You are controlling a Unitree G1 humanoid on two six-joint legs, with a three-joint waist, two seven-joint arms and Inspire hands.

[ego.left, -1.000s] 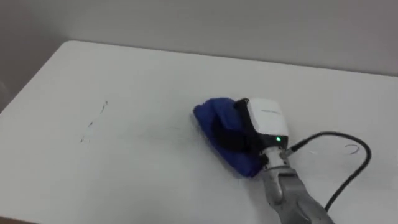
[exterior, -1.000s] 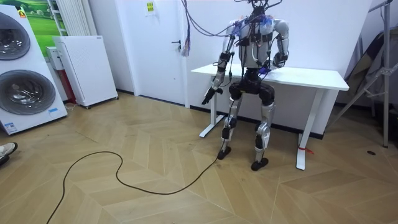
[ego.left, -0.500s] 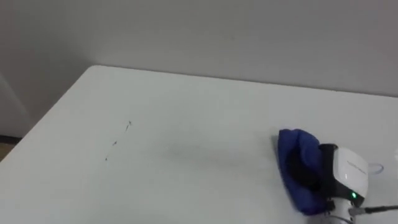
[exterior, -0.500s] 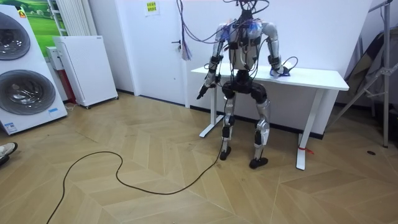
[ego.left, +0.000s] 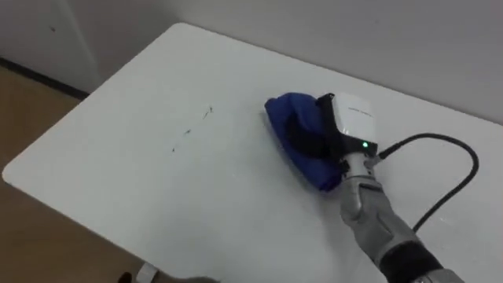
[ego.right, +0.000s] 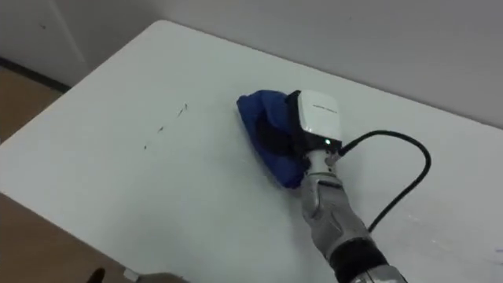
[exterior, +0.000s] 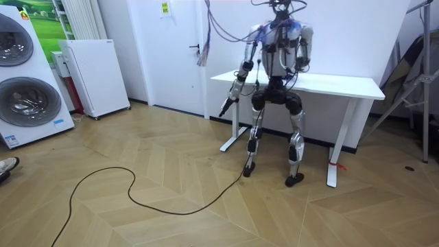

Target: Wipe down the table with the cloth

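Observation:
A bunched blue cloth (ego.left: 284,126) lies on the white table (ego.left: 141,196), a little right of the middle. My right hand (ego.left: 352,126) rests on top of it, dark fingers curled into the folds, white back facing up. A short line of faint dark marks (ego.left: 192,130) runs across the tabletop left of the cloth, a hand's width from it. In the right eye view, the cloth (ego.right: 255,118) and right hand (ego.right: 317,116) sit the same way. I stand at the table's front edge (exterior: 343,86). My left hand (exterior: 225,108) hangs by the table's left end, fingers relaxed.
The table's left edge and near corner (ego.left: 12,169) drop to wooden floor. A plain wall runs behind the table. In the room view, washing machines (exterior: 24,75) and a white cabinet (exterior: 96,75) stand at the left, a folded stand (exterior: 411,75) at the right.
My right hand carried the cloth to the right, then back left toward the marks. The eye views shifted with my head, and my stance at the table shifted.

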